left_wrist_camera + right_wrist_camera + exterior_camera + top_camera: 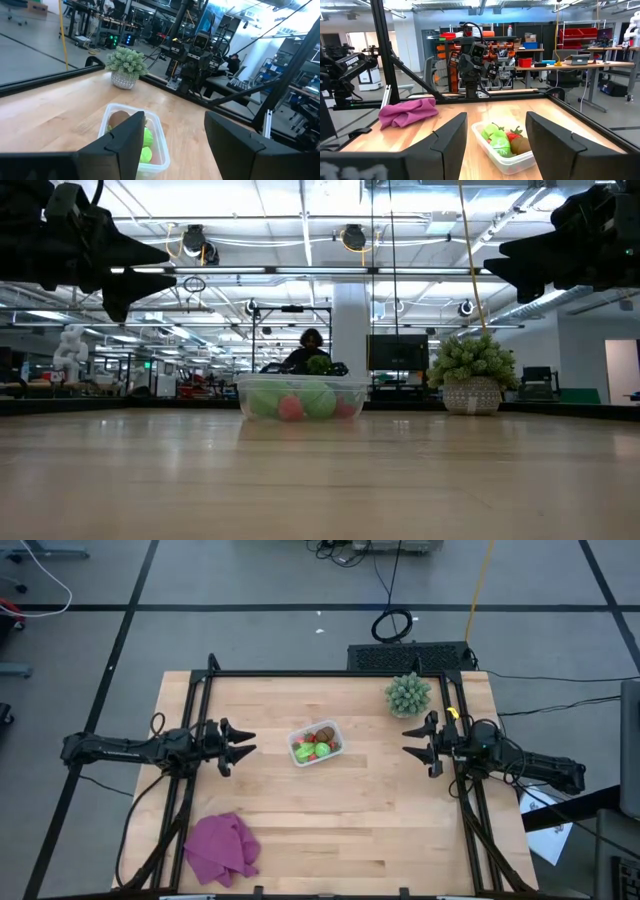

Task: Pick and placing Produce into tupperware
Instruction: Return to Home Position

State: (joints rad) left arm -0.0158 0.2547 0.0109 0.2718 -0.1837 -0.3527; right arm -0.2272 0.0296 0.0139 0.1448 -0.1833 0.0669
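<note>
The clear tupperware point(316, 743) stands on the wooden table's middle, a little toward the far edge. Inside it lies the produce: a brown oval point(326, 733), red pieces point(312, 739) and bright green pieces point(305, 752). The right wrist view shows the same pieces in the tupperware point(506, 150). My left gripper point(250, 743) hovers open at the table's left, pointing level at the container. My right gripper point(408, 740) hovers open at the right, facing it too. Both are high above the table in the low view and hold nothing.
A spiky pale-green plant in a pot point(408, 694) stands at the far right, just beyond my right gripper. A purple cloth point(221, 849) lies crumpled at the near left. A black frame point(330, 673) runs along the table's edges. Bare wood lies near the front edge.
</note>
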